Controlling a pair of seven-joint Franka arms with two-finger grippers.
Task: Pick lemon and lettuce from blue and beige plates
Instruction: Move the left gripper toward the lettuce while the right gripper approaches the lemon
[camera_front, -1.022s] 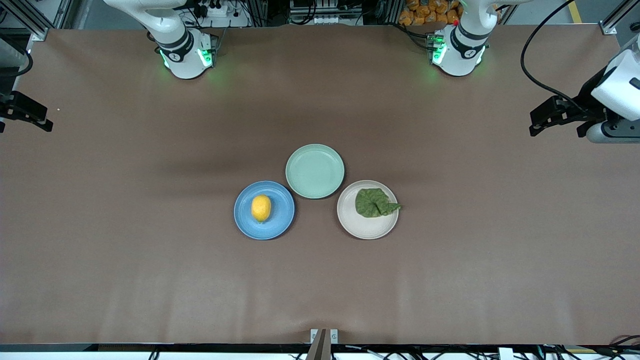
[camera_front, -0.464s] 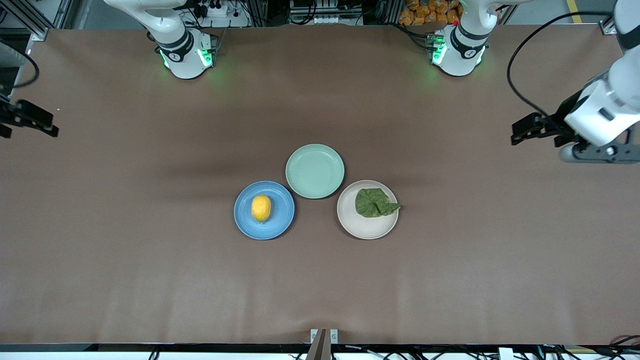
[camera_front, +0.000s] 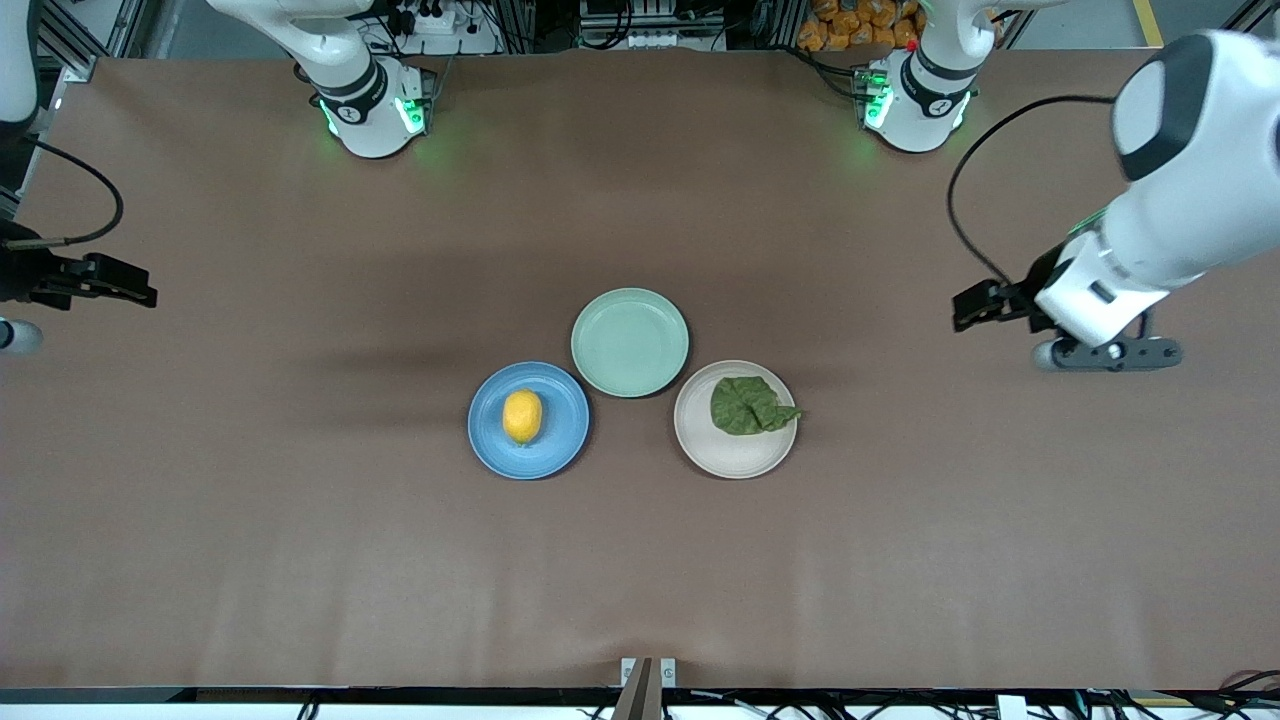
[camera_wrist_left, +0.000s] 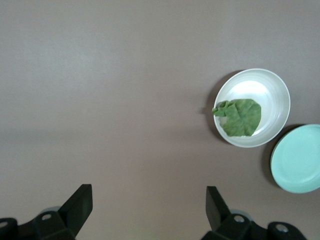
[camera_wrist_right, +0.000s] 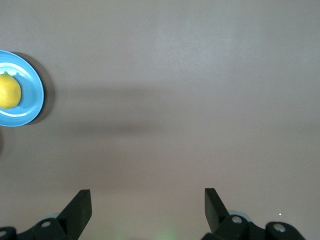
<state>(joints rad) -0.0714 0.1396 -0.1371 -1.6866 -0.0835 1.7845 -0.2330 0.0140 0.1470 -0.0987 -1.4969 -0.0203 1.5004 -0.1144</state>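
Note:
The yellow lemon (camera_front: 522, 416) lies on the blue plate (camera_front: 556, 452); both also show in the right wrist view, lemon (camera_wrist_right: 9, 91) and blue plate (camera_wrist_right: 31, 100). The dark green lettuce (camera_front: 748, 406) lies on the beige plate (camera_front: 730, 458), its pointed end over the rim; the left wrist view shows the lettuce (camera_wrist_left: 241, 116) and the beige plate (camera_wrist_left: 270, 92). My left gripper (camera_front: 975, 306) is open and empty, over bare table toward the left arm's end. My right gripper (camera_front: 135, 290) is open and empty, over bare table toward the right arm's end.
An empty mint-green plate (camera_front: 630, 342) sits farther from the front camera, between the two other plates; it also shows in the left wrist view (camera_wrist_left: 299, 159). Brown table surface (camera_front: 640, 570) spreads around the plates.
Both arms have swung in from the table's ends toward the plates. The left gripper has moved nearer the beige plate, the right gripper nearer the blue plate. The plates, lemon and lettuce have not moved.

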